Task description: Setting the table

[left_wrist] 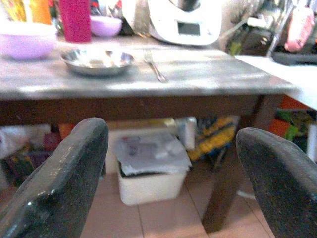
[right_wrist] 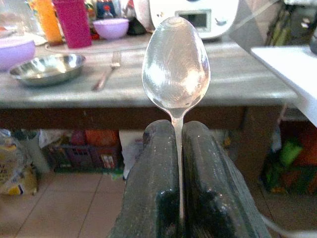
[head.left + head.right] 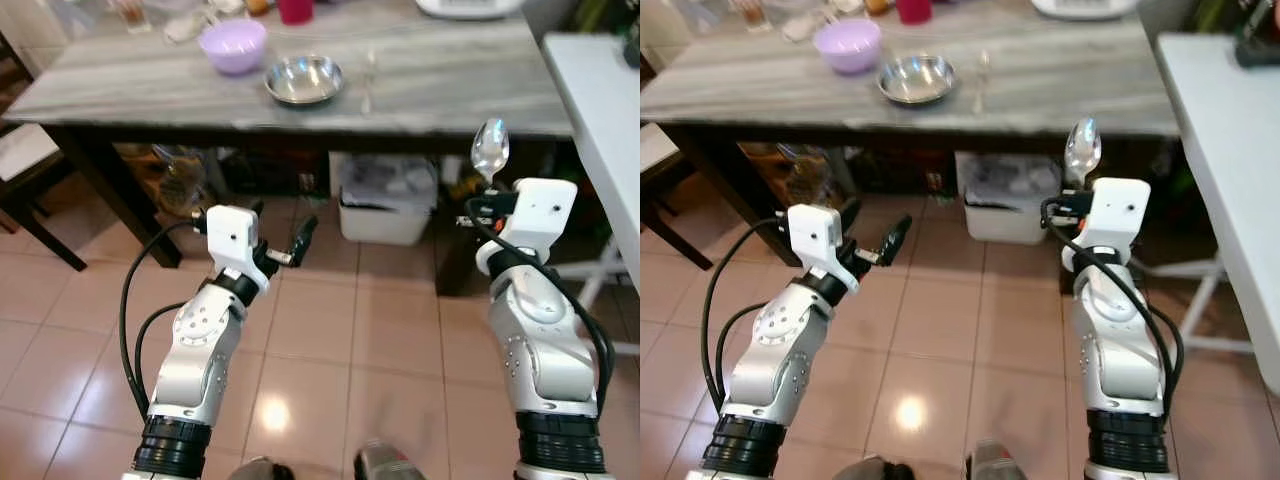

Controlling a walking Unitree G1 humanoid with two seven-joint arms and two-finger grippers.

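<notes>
A silver spoon (image 2: 176, 64) stands upright, bowl up, with my right gripper (image 2: 177, 130) shut on its handle. It is held higher than and in front of the grey table's (image 3: 450, 80) front edge, toward the table's right end. On the table sit a steel bowl (image 3: 304, 79), a fork (image 3: 982, 75) just right of it, and a purple bowl (image 3: 233, 45) to its left. My left gripper (image 1: 173, 139) is open and holds nothing. It hovers over the tiled floor short of the table, pointing at it.
A pink cup (image 1: 75, 20) and a white appliance (image 1: 185, 22) stand at the table's back. Under the table sits a white bin (image 3: 385, 210). A white table (image 3: 600, 120) closes the right side, and a dark chair (image 3: 30, 190) is at the left.
</notes>
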